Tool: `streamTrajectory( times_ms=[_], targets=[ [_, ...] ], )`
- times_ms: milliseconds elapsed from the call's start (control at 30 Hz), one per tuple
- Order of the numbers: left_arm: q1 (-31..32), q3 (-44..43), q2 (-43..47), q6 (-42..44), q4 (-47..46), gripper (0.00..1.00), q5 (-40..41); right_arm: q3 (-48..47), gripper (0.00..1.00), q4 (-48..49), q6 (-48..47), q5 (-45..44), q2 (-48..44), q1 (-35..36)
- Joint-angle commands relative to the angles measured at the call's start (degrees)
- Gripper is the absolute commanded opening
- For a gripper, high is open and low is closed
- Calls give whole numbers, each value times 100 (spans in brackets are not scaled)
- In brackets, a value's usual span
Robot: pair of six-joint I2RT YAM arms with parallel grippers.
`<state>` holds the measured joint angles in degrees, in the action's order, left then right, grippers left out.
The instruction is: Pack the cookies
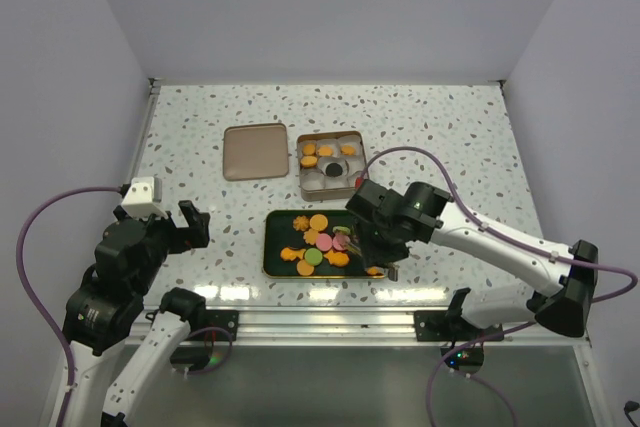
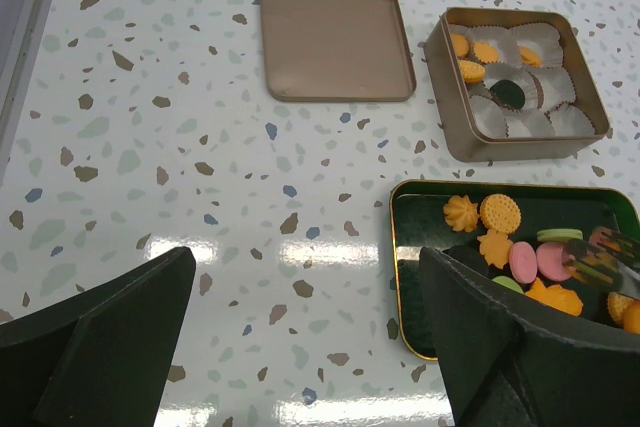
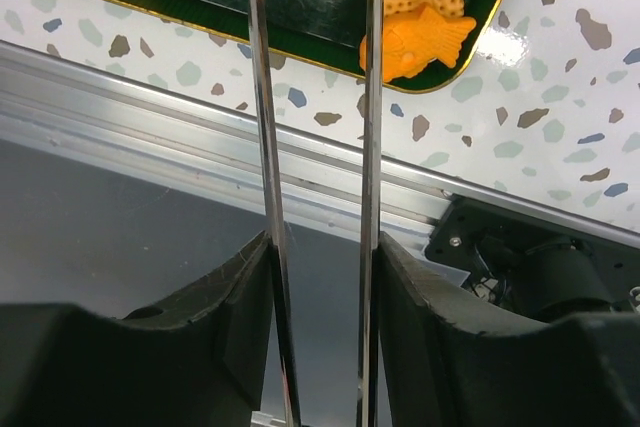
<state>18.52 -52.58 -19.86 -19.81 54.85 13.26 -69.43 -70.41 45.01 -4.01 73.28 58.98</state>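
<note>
Tweezers [image 3: 371, 97]: clamped in right gripper [image 3: 322, 247]; tips cut off at frame top, catch indiscernible. Cookies [image 1: 318, 239]: in dark tray [image 1: 275, 242], frame centre, beneath the tweezers. Left gripper [image 2: 305, 267]: spread, empty.

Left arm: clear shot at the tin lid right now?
Probably yes. The lid lies flat on bare table, and the open left hand faces it unobstructed. The right hand, gripping tweezers, is over the tray, off that path.
</note>
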Motion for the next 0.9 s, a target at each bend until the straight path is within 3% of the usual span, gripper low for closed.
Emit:
streamTrajectory(
  times_ms=[0, 367, 867],
  targets=[
    [37, 37, -36, 153, -308, 100, -16, -326, 46, -218, -1, -267, 99, 26],
    [29, 46, 17, 153, -308, 100, -7, -396, 47, -122, -133, -372, 459, 26],
    [37, 55, 61, 136, -308, 100, 45, -1398, 50, 1, -555, -425, 1435, 26]
  ],
)
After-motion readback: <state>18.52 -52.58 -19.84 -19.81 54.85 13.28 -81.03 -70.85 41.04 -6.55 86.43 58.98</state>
